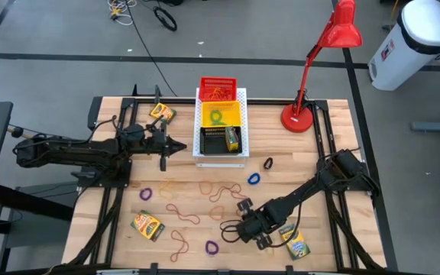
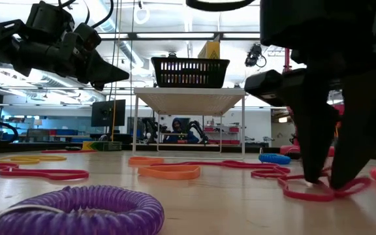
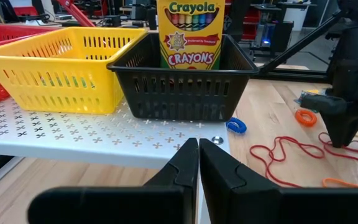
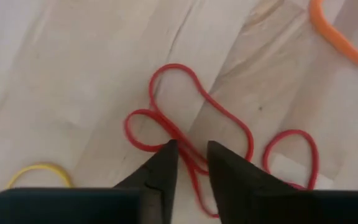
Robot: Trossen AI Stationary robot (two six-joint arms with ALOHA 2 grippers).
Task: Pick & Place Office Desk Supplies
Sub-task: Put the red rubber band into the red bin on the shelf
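Nearest you, along the counter's [image 1: 334,122] near edge, a purple loop [image 1: 211,247] and two crayon boxes [image 1: 148,225] lie loose, one left and one right. Just beyond them your right gripper [image 4: 191,158] is down at the wood over a red rubber band [image 4: 191,118]. Its fingers [image 4: 163,165] stand partly closed, a narrow gap between them with a strand of the band running into it. Whether the band is truly pinched you cannot tell yet. So the step in hand looks like the pick of this band. The next move calls for finishing the squeeze, then lifting slowly and checking that the band comes up with you instead of slipping free or dragging its neighbours.

Farther in, more red bands, an orange loop [image 4: 337,34] and a blue loop [image 1: 253,179] are scattered mid-counter. Your left gripper [image 3: 197,165] waits in the air on the left, fingers pressed together on nothing, facing the baskets. At the far side, on a white board [image 3: 104,134], stand a black basket [image 3: 185,87] holding a crayon box, a yellow basket [image 3: 55,71] and a red basket [image 1: 218,85]. A red lamp [image 1: 323,53] is far right.
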